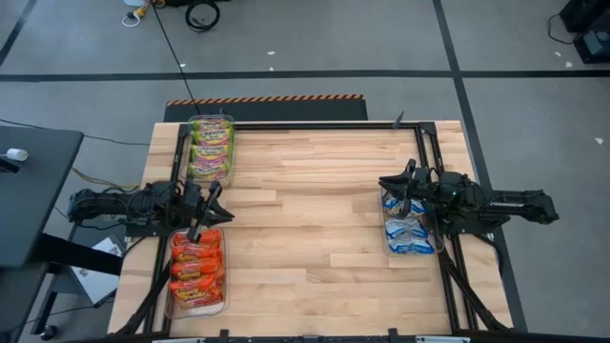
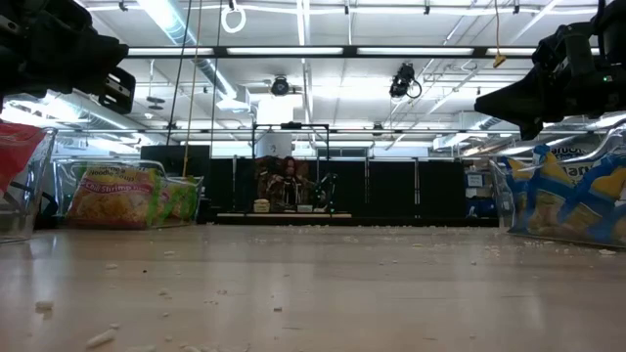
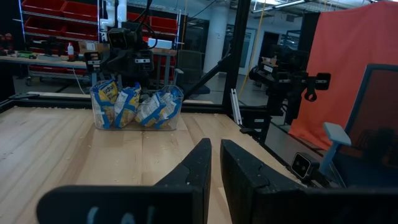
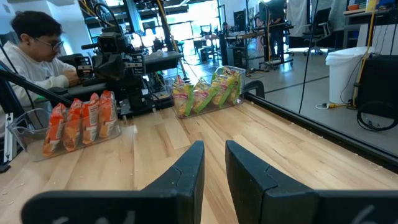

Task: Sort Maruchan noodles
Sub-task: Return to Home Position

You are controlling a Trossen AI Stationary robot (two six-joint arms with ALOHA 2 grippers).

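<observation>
Noodles [image 1: 197, 269] apparently upright, edge-on, binned.

The left gripper [image 3: 216, 163] points across the bare wooden table [image 3: 74, 149], fingers nearly together with nothing between them. At the far edge, a clear bin [image 3: 135, 118] holds blue-white noodle packets [image 3: 127, 106] standing upright, with the right gripper [image 3: 127, 62] directly above it.

three clear bins [image 1: 168, 307]; four orange packets [image 1: 196, 267]; four green [image 1: 211, 148]; four blue [image 1: 408, 229]
</observation>
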